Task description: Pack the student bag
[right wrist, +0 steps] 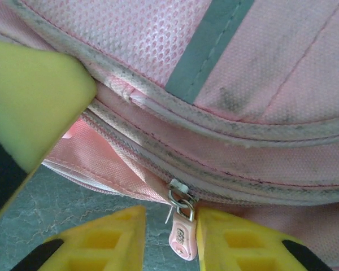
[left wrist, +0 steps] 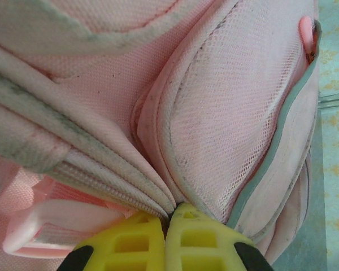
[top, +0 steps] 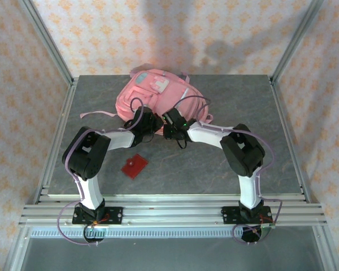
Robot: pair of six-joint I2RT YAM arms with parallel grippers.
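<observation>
**Operator:** Where is the student bag?

**Spotter:** Your student bag [top: 152, 93] lies at the far middle of the grey counter [top: 231, 107]. Its white patch [top: 158, 83] faces up, and one pink strap [top: 99, 114] trails off to the left.

**Operator:** What has my left end effector got?

**Spotter:** Your left end effector [left wrist: 166, 226] is clenched. Its yellow fingers [left wrist: 135, 237] meet, with a fold of the bag's pink fabric pinched at their tips, just beside the grey-trimmed mesh pocket [left wrist: 231, 113].

**Operator:** And the right one?

**Spotter:** Your right end effector [right wrist: 170, 220] is released, its jaws a little apart at the bag's near edge. The pink zipper pull [right wrist: 182, 236] hangs in the gap, close against one finger and clear of the other.

**Operator:** Anything else on the counter?

**Spotter:** You have a small red flat square [top: 134, 165] lying between the two arms, well apart from the bag.
</observation>
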